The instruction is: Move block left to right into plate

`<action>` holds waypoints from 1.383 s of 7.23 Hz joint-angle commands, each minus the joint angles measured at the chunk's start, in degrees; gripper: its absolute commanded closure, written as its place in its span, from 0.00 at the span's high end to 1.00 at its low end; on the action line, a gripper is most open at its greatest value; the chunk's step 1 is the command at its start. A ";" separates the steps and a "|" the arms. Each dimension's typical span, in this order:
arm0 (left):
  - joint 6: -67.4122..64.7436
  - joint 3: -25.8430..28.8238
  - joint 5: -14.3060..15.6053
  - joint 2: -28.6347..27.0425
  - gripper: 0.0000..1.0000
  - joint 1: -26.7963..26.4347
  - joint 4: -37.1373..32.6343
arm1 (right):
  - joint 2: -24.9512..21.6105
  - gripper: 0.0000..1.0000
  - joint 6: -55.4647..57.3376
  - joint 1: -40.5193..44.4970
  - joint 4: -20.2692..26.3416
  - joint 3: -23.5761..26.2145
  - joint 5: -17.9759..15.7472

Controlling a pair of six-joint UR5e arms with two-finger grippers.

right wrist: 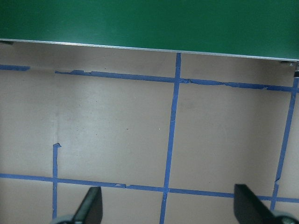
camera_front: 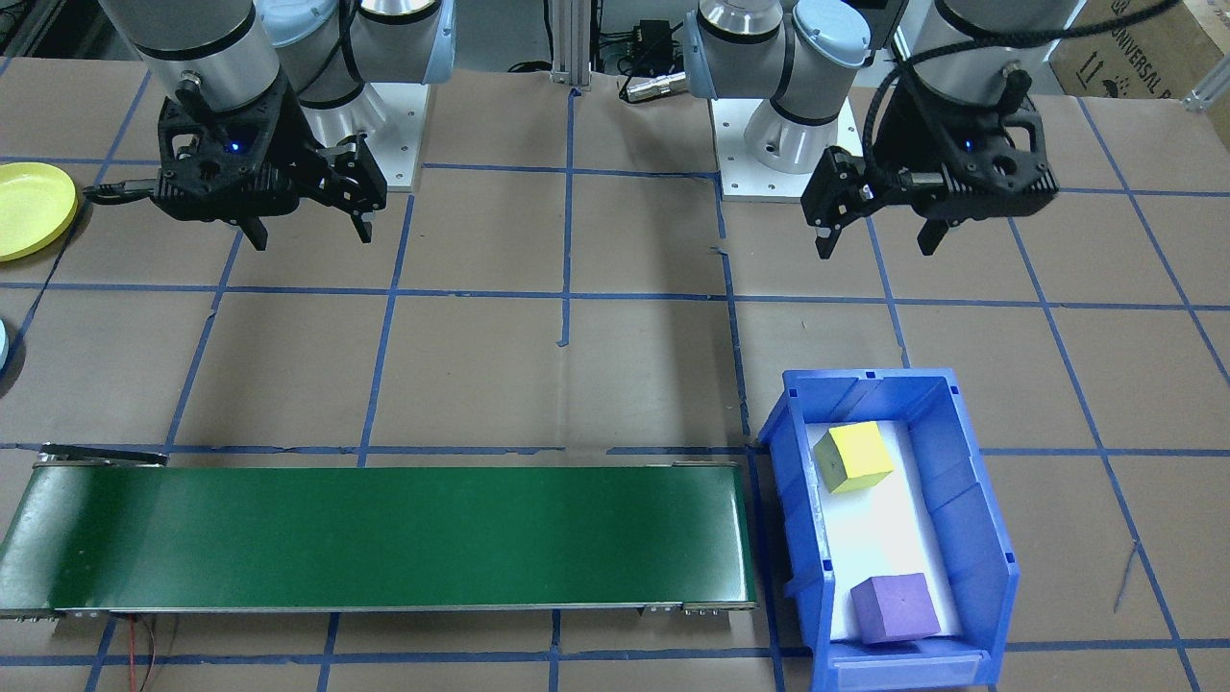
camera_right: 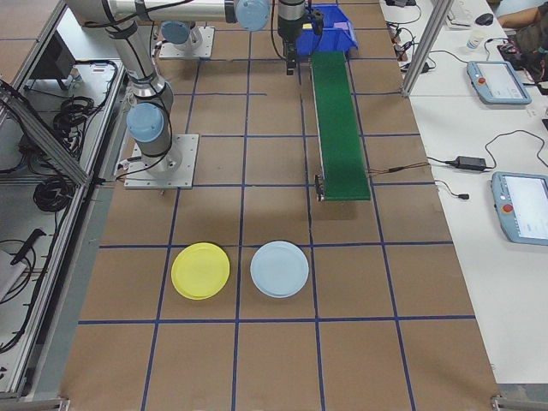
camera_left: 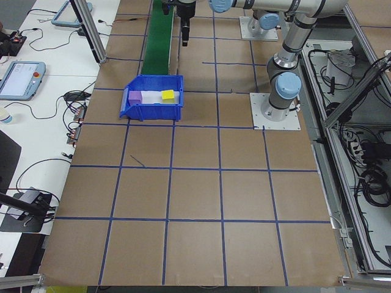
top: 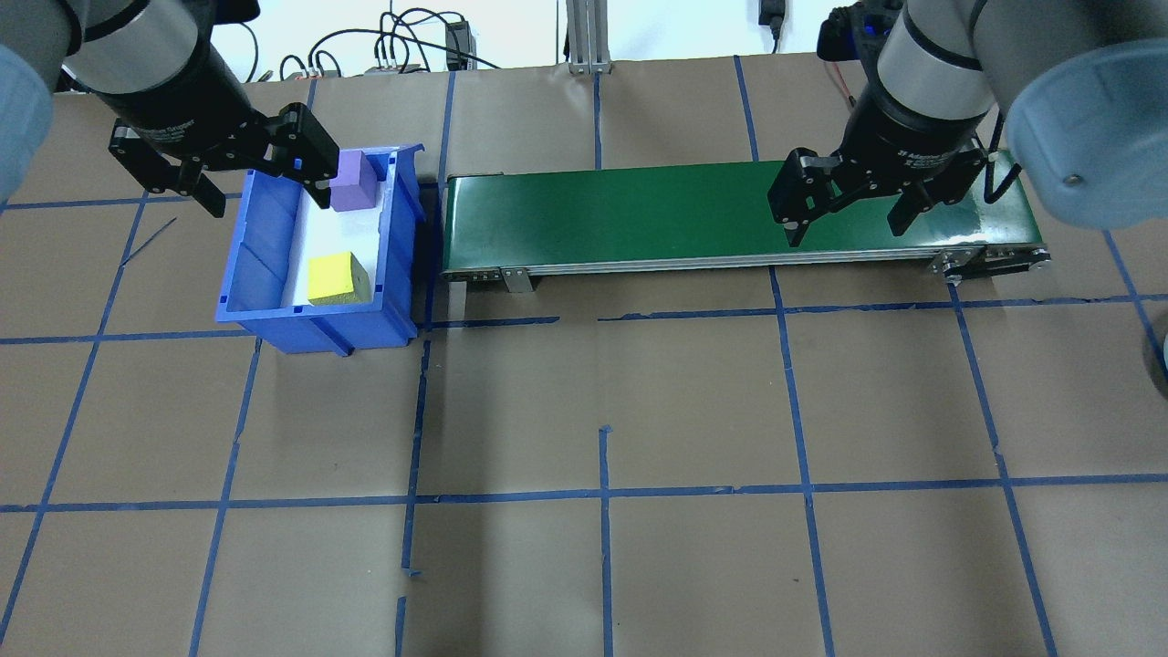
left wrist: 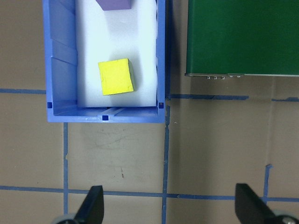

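Observation:
Two blocks lie in a blue bin: a yellow block at the end nearer the robot and a purple block at the far end. My left gripper hangs open and empty, high above the table on the robot's side of the bin. Open and empty too, my right gripper hovers high beside the conveyor's middle. The yellow plate rests on the table beyond the right arm.
A green conveyor belt runs along the table from beside the bin toward the right arm's side. A light blue plate sits next to the yellow one. Blue tape lines grid the brown table cover.

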 commanded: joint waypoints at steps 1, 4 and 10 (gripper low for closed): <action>3.45 0.54 0.01 -7.01 1.00 2.30 4.99 | 0.09 1.00 0.00 0.00 0.00 0.07 0.07; 7.60 -0.15 -2.35 -15.02 1.00 4.86 14.16 | 0.00 1.00 0.09 0.00 0.00 0.07 0.07; 7.16 14.24 -2.45 -35.42 1.00 4.95 25.15 | 0.00 1.00 0.09 0.00 0.00 0.07 0.07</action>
